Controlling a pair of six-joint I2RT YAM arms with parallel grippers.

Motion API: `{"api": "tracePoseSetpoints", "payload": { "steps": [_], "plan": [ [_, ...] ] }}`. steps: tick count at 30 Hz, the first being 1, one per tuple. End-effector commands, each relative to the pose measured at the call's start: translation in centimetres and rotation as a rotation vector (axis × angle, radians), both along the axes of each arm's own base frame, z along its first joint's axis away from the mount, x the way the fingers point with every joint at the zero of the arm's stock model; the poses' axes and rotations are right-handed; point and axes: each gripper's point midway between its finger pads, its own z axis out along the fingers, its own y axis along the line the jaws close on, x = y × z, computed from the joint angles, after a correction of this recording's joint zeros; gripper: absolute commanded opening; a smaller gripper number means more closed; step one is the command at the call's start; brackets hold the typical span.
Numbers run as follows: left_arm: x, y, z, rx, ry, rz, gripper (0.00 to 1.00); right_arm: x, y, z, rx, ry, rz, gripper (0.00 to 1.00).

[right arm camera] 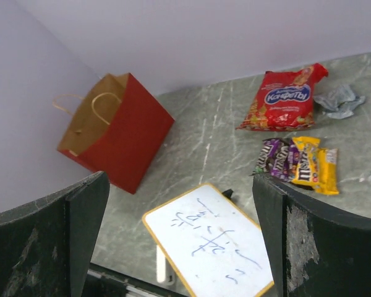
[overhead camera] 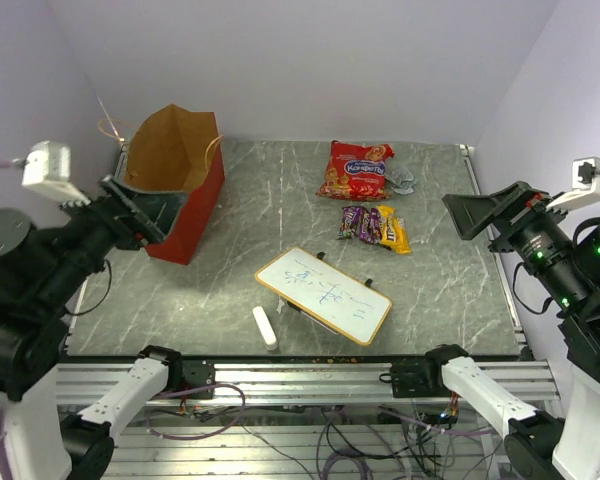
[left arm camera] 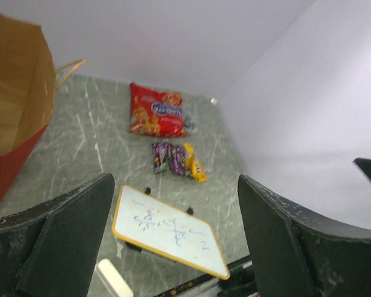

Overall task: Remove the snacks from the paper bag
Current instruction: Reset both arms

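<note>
The red paper bag (overhead camera: 185, 205) stands upright at the back left, its mouth open and the brown inside showing; it also appears in the wrist views (left arm camera: 15, 93) (right arm camera: 120, 136). The snacks lie on the table at the back right: a large red-orange packet (overhead camera: 357, 170) (left arm camera: 156, 110) (right arm camera: 285, 99), purple and yellow candy packs (overhead camera: 375, 225) (left arm camera: 176, 159) (right arm camera: 300, 161), and a silvery wrapper (overhead camera: 403, 179) (right arm camera: 339, 101). My left gripper (overhead camera: 135, 212) (left arm camera: 176, 247) hovers open by the bag's near left side, holding nothing. My right gripper (overhead camera: 458, 218) (right arm camera: 179, 241) hangs open above the table's right side, empty.
A white whiteboard (overhead camera: 323, 295) (left arm camera: 167, 232) (right arm camera: 210, 244) with a yellow rim lies at the front centre. A small white eraser stick (overhead camera: 265, 327) (left arm camera: 114, 278) lies left of it. Purple walls close in the back and both sides.
</note>
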Motion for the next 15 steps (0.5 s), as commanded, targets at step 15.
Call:
{"api": "tracePoseSetpoints", "payload": {
  "steps": [15],
  "plan": [
    [-2.5,1.9,5.1,-0.137,-0.140,0.086,0.94,-0.8,-0.1,2.2,0.150,-0.003,-0.036,1.00]
  ]
}}
